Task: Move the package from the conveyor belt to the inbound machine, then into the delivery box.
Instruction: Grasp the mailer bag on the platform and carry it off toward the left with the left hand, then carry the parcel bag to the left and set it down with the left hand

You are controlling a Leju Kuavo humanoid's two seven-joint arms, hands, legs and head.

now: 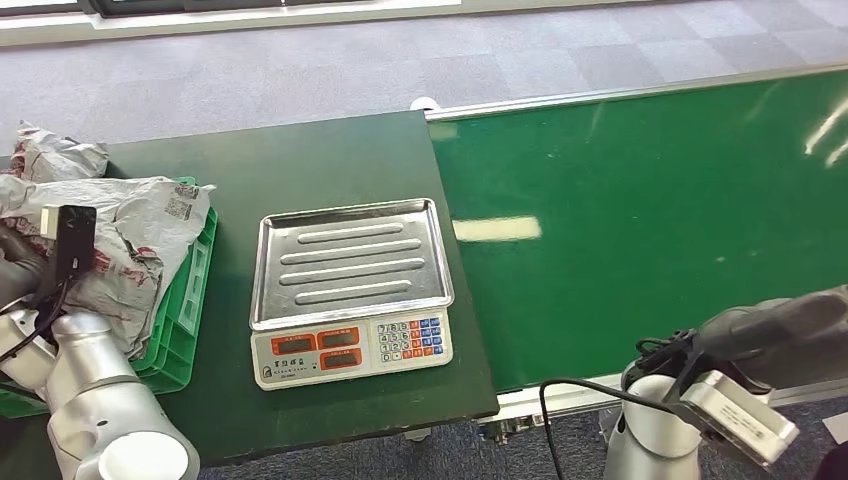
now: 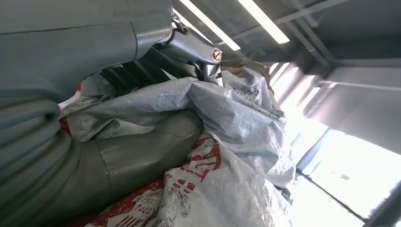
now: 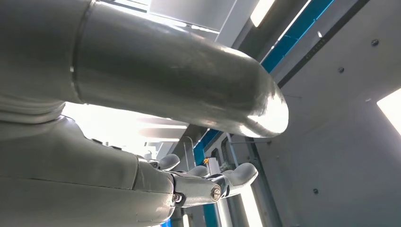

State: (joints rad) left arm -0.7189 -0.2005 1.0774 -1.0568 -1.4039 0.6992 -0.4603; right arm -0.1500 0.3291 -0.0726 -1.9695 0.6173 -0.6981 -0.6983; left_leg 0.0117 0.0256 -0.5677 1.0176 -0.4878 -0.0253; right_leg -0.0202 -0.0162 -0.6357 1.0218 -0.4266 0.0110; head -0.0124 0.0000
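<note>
We judge we're at the last step: the package (image 1: 120,240), a crumpled grey poly mailer w/ red print, lies on the heap in the green delivery box (image 1: 185,310), which sits just left of the scale (image 1: 350,290) on the dark counter (image 1: 330,150). Our left hand (image 2: 142,146) is at the far side of that box from the scale, and the left wrist view shows its thick thumb pressed under a fold of the grey film w/ darker fingers over the top, so it reads as closed on the package. The scale's steel tray is bare, and the green conveyor belt (image 1: 650,220) right of the scale carries nothing, so weighing looks done. Our right hand (image 3: 208,182) hangs low, right of the scale and off the belt's near edge; its fingers are spread and hold nothing. Next move, as we judge it: loosen the left fingers, let the film drop into the box, then lift the hand straight up. The bag is slack and slippery, so it may cling to a finger or slide off the heap toward the box's rim nearest the scale; a slow release seems wise.
</note>
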